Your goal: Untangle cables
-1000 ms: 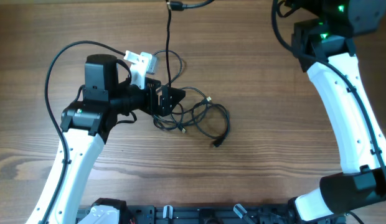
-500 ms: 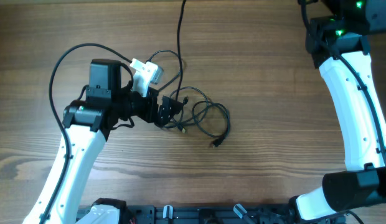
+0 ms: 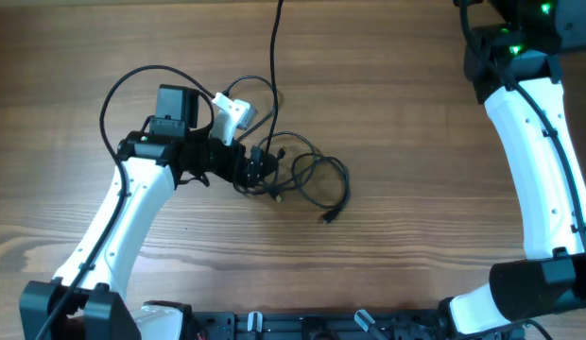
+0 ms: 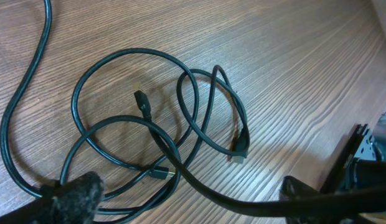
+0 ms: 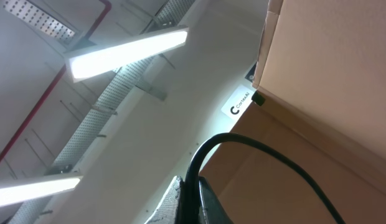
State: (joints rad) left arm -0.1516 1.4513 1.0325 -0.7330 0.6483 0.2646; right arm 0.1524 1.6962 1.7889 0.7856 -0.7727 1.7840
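Here, your left tool (image 3: 259,168) hovers low at the left edge of the cables (image 3: 307,178), a loose black tangle lying mid-counter (image 3: 416,189). Its jaws are spread wide w/ nothing pinched. On the left wrist cam you see one fuzzy black finger (image 4: 75,194) at bottom-left, touching or just beside the outer loops; can't tell which. The loops overlap in several rings. One metal-tipped plug (image 4: 241,148) lies on the wood at the right of the heap, and a second plug (image 4: 141,102) sits inside the big ring. From the tangle's top-left a long cable (image 3: 273,47) runs straight up the counter and out of the overhead view's top edge. Your right arm (image 3: 529,142) stands along the right side, well apart from the heap, its tool outside the overhead view. On the right wrist cam the right tool (image 5: 192,208) is pressed together, pinching the long cable, which arcs up and off to the right w/ ceiling lights (image 5: 127,53) and a brown box (image 5: 330,99) behind.
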